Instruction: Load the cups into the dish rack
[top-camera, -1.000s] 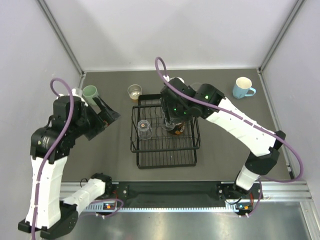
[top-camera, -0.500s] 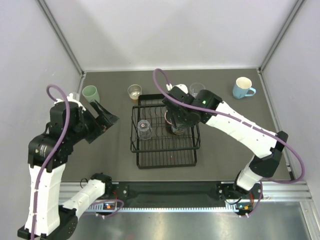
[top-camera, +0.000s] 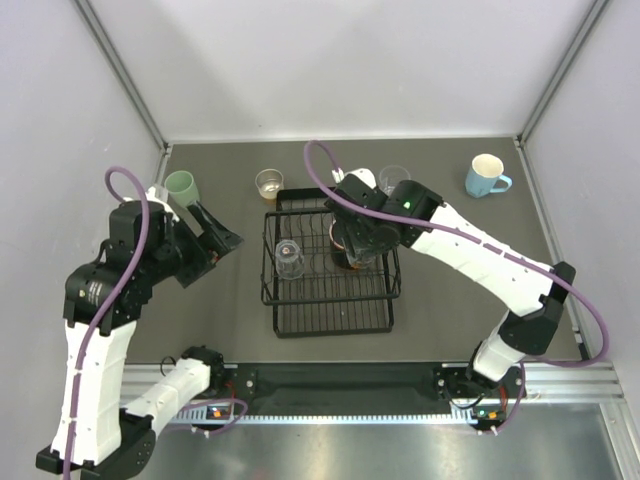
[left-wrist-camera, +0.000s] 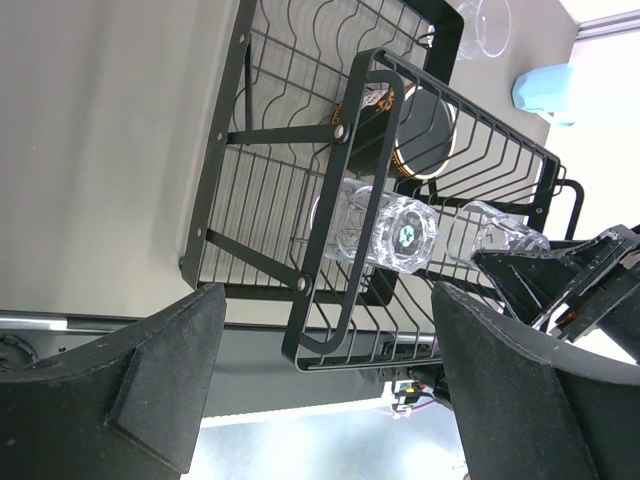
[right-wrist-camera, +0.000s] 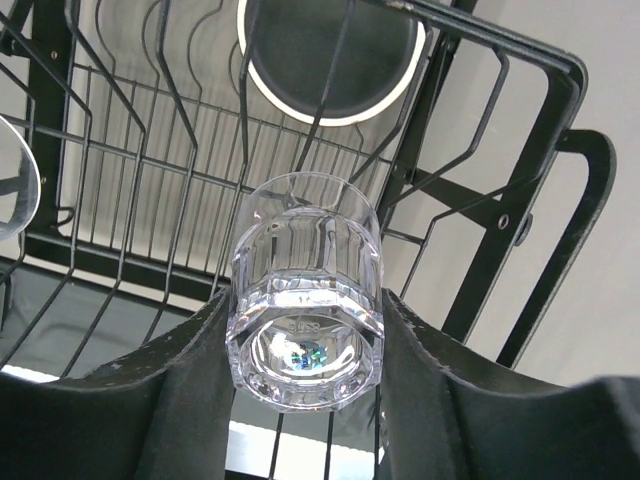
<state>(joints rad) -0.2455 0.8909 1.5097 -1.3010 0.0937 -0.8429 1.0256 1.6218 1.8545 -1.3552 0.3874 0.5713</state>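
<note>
While my right tool (right-wrist-camera: 305, 340) grips a clear glass (right-wrist-camera: 305, 290) inside the rack (top-camera: 335, 331), a crooked release could tip it against the dark cup (right-wrist-camera: 330, 50) there; my left tool (left-wrist-camera: 325, 345) hangs open beside the rack.

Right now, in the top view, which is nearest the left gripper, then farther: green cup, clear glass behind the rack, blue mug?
1. pale green cup, far left, just beyond the left gripper.
2. clear glass, behind the dish rack's right side.
3. blue mug, far right corner.
</note>
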